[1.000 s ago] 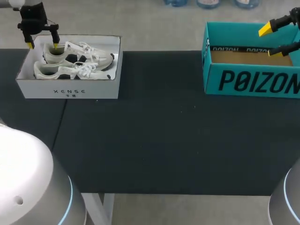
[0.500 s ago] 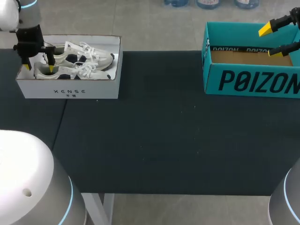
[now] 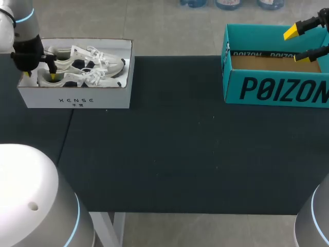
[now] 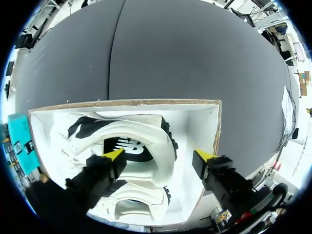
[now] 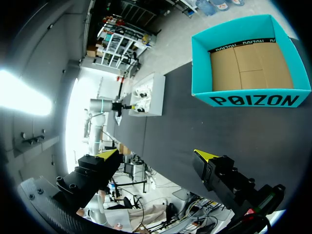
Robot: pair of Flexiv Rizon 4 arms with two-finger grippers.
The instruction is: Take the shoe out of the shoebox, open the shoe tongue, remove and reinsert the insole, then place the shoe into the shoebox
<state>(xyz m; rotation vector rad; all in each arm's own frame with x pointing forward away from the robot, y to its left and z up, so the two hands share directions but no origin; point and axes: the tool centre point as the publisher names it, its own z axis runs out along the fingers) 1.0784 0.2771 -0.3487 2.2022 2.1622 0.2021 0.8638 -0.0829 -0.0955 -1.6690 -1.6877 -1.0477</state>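
The black table [image 3: 169,154] carries two boxes: a white shoebox [image 3: 77,98] at ten o'clock, a teal box [image 3: 277,90] at two o'clock.

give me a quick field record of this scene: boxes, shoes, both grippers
white shoebox: left of table, open, two white shoes inside
teal box: right of table, open, empty
left gripper: open, down in the white shoebox at the shoes' heel end
right gripper: open, over the teal box, holding nothing
stage: shoe not yet taken out
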